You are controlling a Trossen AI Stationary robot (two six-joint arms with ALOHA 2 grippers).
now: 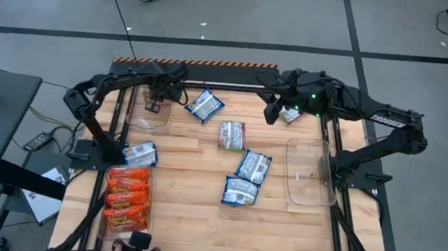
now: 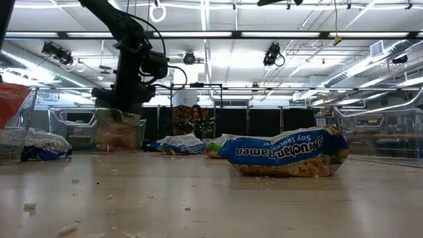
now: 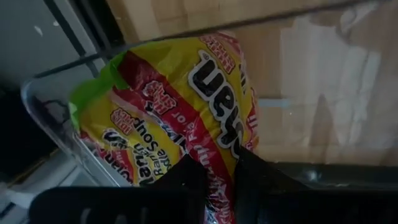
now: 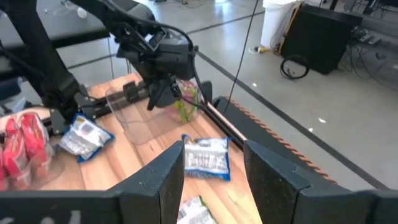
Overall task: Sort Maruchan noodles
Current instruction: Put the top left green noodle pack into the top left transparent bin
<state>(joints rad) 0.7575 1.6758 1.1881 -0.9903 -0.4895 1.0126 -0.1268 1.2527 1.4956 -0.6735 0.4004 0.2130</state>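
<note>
Bare tabletop (image 1: 185, 211) near edge, packets (image 1: 243, 177) crowding the middle

The table (image 1: 192, 219) was pale wood, smooth, with little crumbs on it. The noodle packets (image 1: 251, 166) were shiny, crinkly plastic. The yellow packet (image 3: 180, 112) looked glossy and wrinkled in the left gripper's (image 3: 217, 171) dark, matt fingers. The bins (image 1: 310, 174) were clear, smooth plastic. The arms (image 1: 384, 130) were dark and dull, like matt metal or plastic.
</note>
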